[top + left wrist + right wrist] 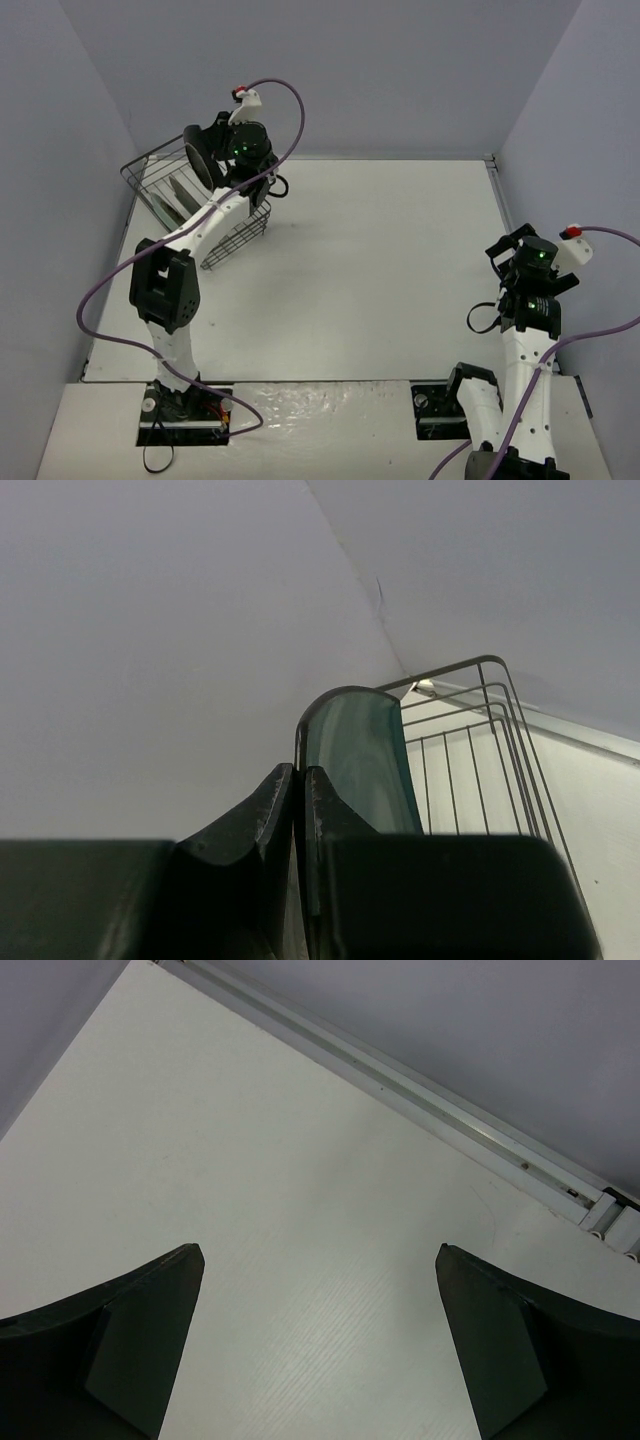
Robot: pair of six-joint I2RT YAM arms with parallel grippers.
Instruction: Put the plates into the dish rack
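Note:
The dish rack [236, 240] is a dark wire basket at the table's far left. Two plates [175, 197] lean on edge inside it, and their colours are hard to tell from the top view. My left gripper [214, 160] is shut on the rim of the dark teal plate [197, 157] and holds it on edge above the rack's far end. In the left wrist view the jaws [298, 772] pinch the teal plate [358, 755], with the rack's wires [490, 730] just behind. My right gripper [508, 252] is open and empty over bare table [320, 1250].
Grey walls close in the table on the left, back and right. A raised rail [420, 1095] runs along the table's far right edge. Purple cables loop from both arms.

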